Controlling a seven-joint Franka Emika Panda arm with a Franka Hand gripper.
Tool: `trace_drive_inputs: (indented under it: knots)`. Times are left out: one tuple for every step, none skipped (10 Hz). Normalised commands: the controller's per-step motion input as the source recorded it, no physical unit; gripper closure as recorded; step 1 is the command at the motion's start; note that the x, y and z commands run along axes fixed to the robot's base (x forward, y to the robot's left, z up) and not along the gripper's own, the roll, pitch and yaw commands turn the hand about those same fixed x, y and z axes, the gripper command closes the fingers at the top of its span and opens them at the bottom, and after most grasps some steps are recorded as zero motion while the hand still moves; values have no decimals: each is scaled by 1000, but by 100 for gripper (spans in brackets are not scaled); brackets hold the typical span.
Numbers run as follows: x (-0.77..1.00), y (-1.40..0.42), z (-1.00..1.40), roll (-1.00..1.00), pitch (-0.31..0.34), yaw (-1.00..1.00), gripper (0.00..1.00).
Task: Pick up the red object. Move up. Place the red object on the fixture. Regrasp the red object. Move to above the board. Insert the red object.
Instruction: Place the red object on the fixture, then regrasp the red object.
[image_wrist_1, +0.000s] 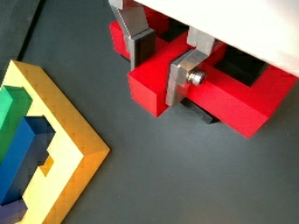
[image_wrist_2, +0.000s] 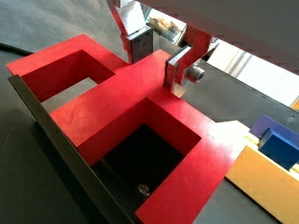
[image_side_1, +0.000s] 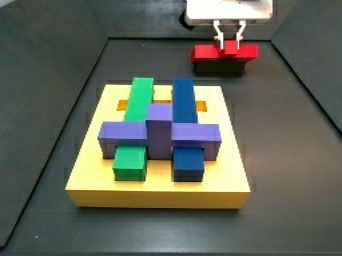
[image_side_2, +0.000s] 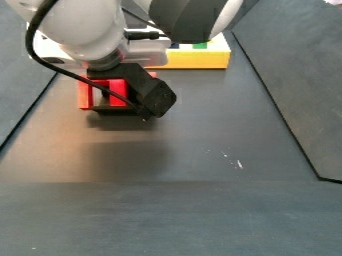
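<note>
The red object (image_wrist_1: 239, 101) rests on the dark fixture (image_wrist_1: 201, 114), seen in both wrist views, with its centre stub pointing up. My gripper (image_wrist_1: 160, 66) stands over it, one finger (image_wrist_1: 177, 79) on each side of the stub, both pads against the red plastic. From the other wrist camera the red object (image_wrist_2: 111, 101) fills the view, my gripper (image_wrist_2: 158, 63) pinching its stub. In a side view the gripper (image_side_1: 229, 44) sits on the red object (image_side_1: 211, 52) and fixture (image_side_1: 221, 68), behind the yellow board (image_side_1: 160, 188).
The board (image_wrist_1: 73, 140) carries green, blue and purple bars (image_side_1: 160, 125) locked crosswise. In a side view a black part of the arm hides some of the red object (image_side_2: 96, 95), with the board (image_side_2: 201, 58) beyond it. Dark floor lies around.
</note>
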Motion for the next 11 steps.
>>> trace_drive_inputs:
  knots:
    - [-51, 0, -114, 0, -74, 0, 100]
    - [-71, 0, -126, 0, -57, 0, 100]
    - [0, 0, 0, 0, 0, 0, 100]
    - [0, 0, 0, 0, 0, 0, 0]
    - [0, -17, 146, 554, 0, 0, 0]
    - [0, 0, 89, 560, 0, 54, 0]
    - [-23, -9, 111, 694, -3, 89, 0]
    - [-89, -83, 149, 851, 0, 137, 0]
    - [-186, -111, 111, 900, -86, 151, 0]
    - [-89, -163, 143, 954, -117, 131, 0]
    - [-43, -234, 191, 1000, -134, 129, 0]
